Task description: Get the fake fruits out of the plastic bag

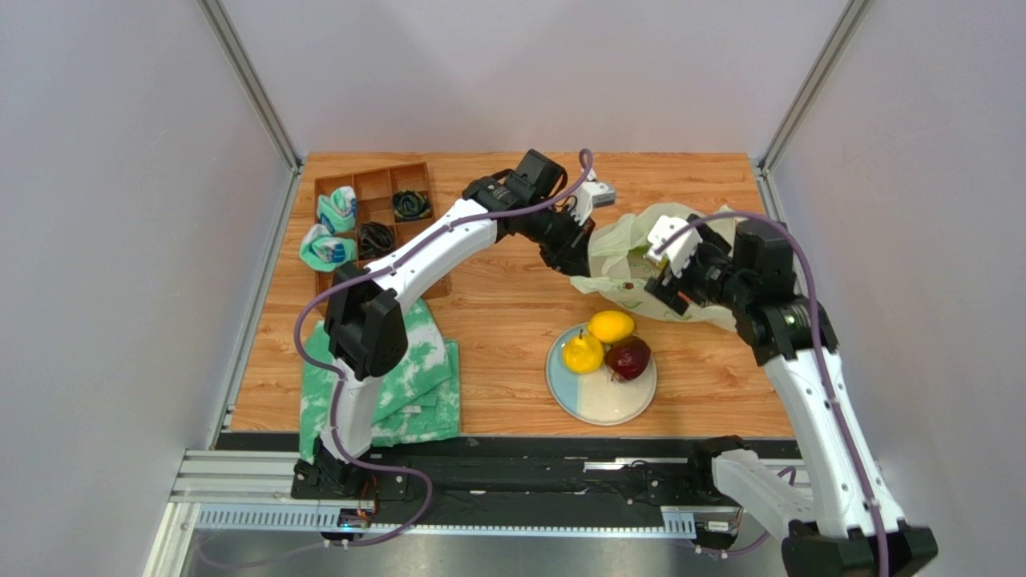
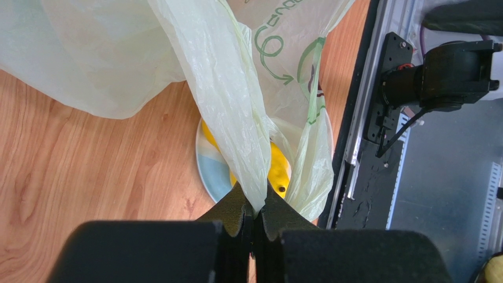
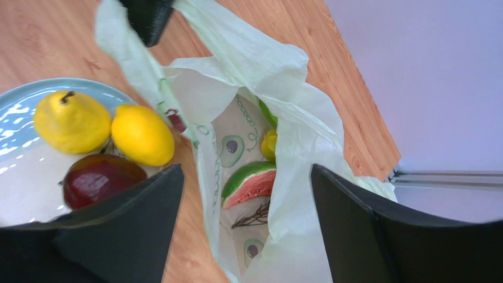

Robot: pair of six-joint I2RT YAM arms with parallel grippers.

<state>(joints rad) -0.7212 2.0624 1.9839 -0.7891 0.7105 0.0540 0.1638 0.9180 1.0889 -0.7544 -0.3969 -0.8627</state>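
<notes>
The plastic bag (image 1: 636,241) lies crumpled behind the blue-and-cream plate (image 1: 596,404). My left gripper (image 1: 585,255) is shut on a strip of the bag (image 2: 236,106) and holds it up, pinched between the fingertips of this gripper (image 2: 255,207). My right gripper (image 3: 247,171) stands open over the bag's mouth, touching nothing. Inside the bag (image 3: 277,76) lie a watermelon slice (image 3: 251,183), a yellow-green fruit (image 3: 269,144) and a brown twig (image 3: 254,217). On the plate (image 3: 23,97) rest a pear (image 3: 71,121), a lemon (image 3: 143,134) and a dark red plum (image 3: 100,180).
A wooden compartment tray (image 1: 373,192) with rolled cloths and black cords stands at the back left. A green-and-white folded cloth (image 1: 422,385) lies beside the left arm. A small grey camera (image 1: 600,192) sits on my left gripper's wrist. The black rail (image 1: 542,463) runs along the near edge.
</notes>
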